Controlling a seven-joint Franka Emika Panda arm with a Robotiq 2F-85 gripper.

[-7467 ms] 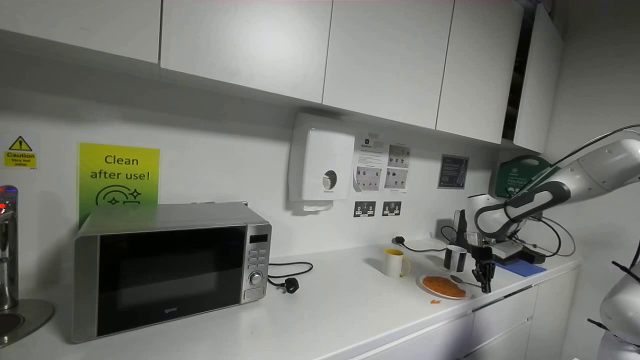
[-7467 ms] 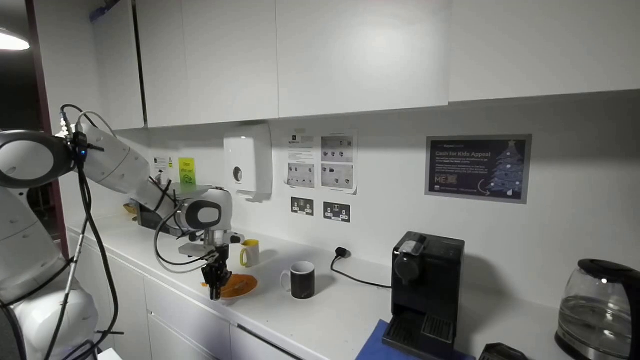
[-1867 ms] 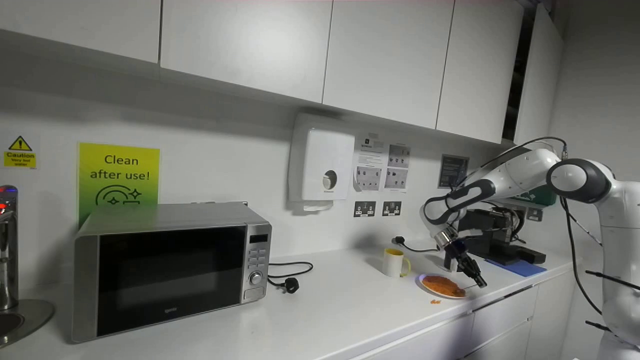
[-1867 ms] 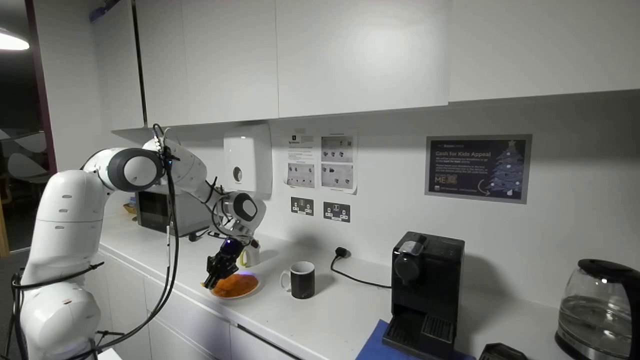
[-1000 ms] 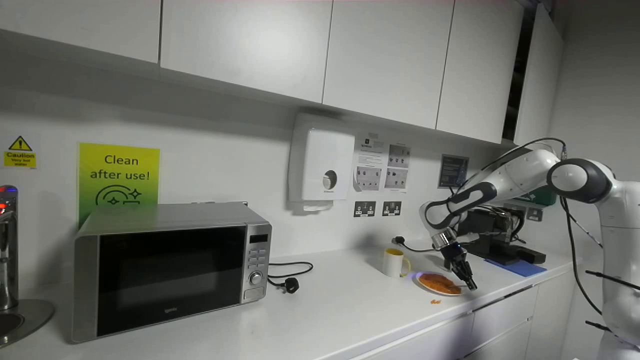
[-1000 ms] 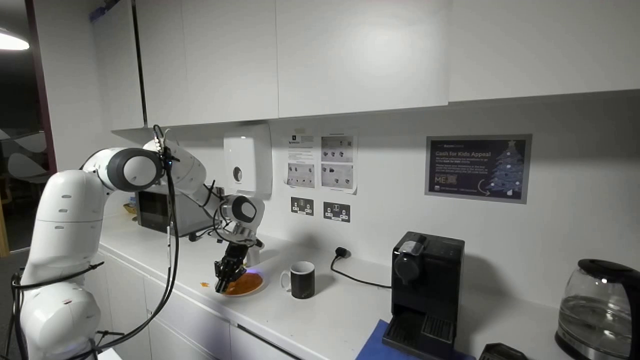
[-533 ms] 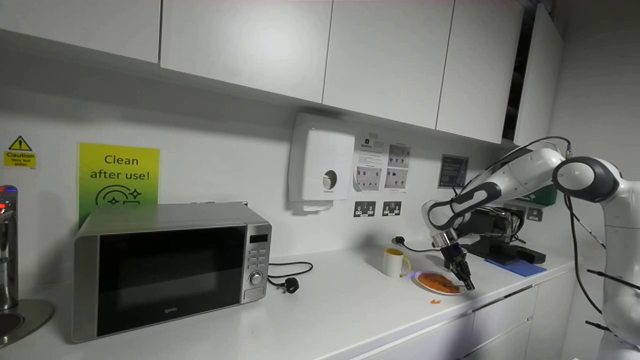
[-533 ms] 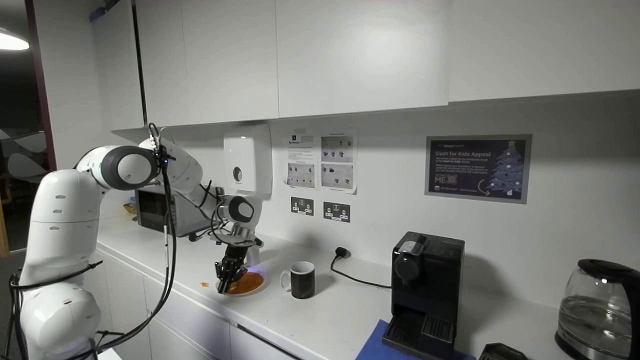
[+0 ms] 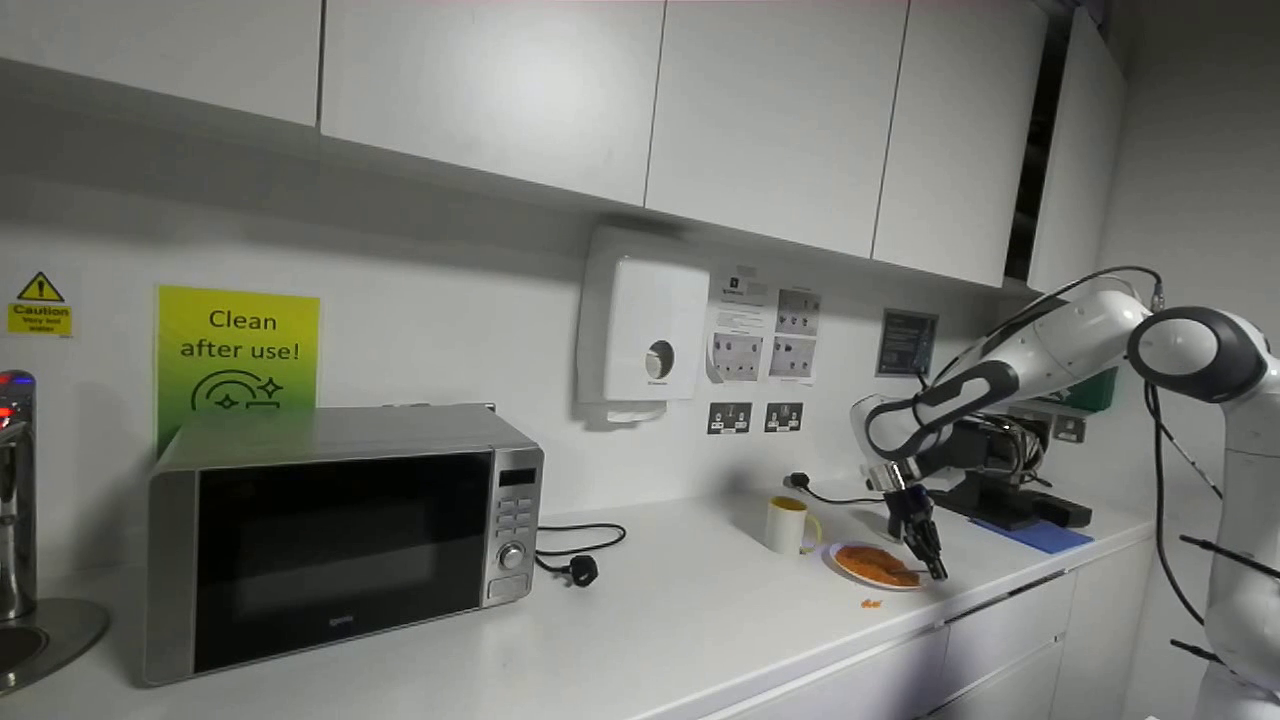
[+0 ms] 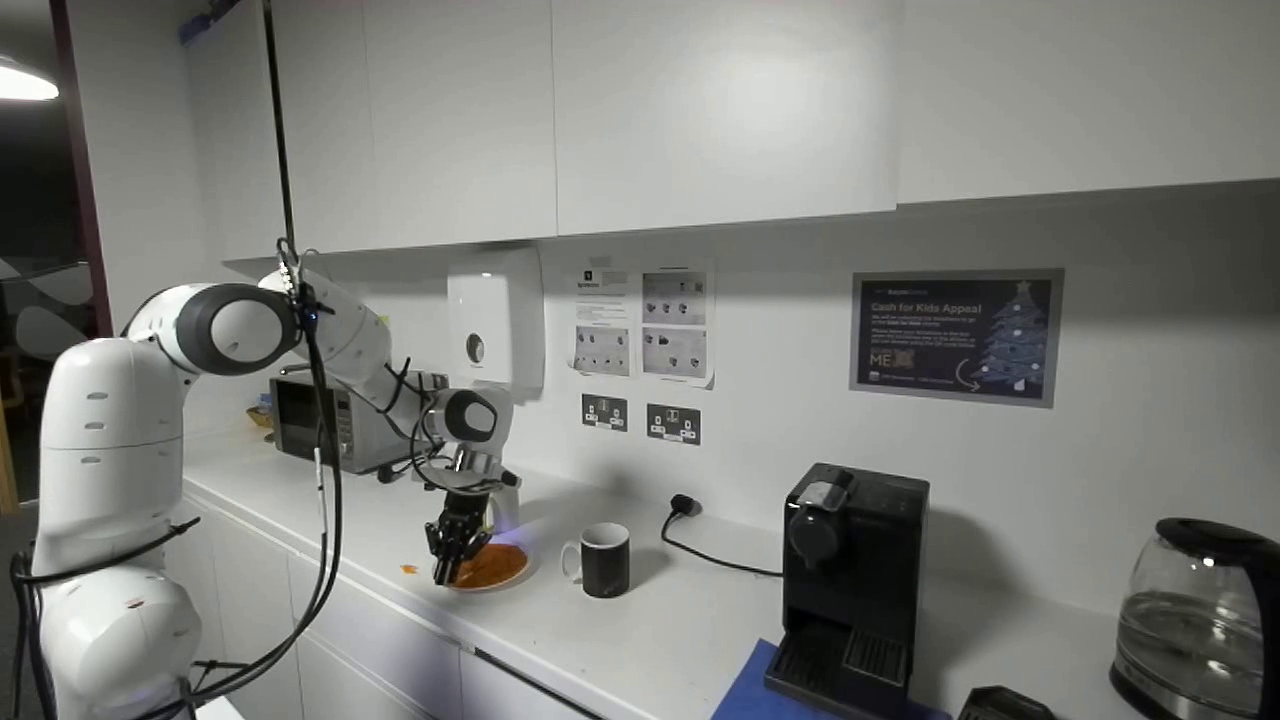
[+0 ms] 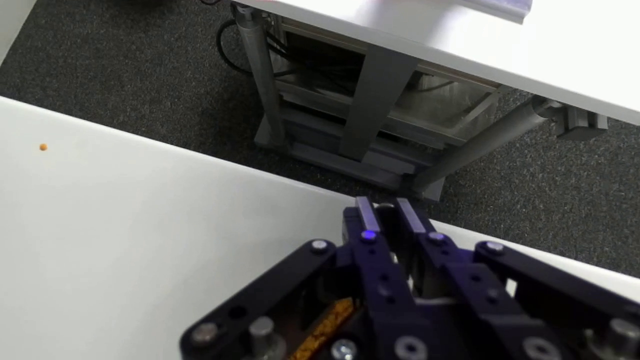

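Shared kitchenette: microwave (image 9: 345, 545), coffee machine (image 10: 870, 570), wall cupboards (image 9: 490, 95), paper-towel dispenser (image 9: 650, 310), "Clean after use!" sign (image 9: 238, 350).

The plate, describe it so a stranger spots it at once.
From the microwave, follow the white counter past the yellow-handled mug toward the gripper. The round plate sits right by it; unlike the mugs nearby, it is spread with orange food.

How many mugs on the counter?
2: the yellow-handled mug, on the microwave side of the plate; the black-and-white mug, between plate and coffee machine. Others may be hidden.
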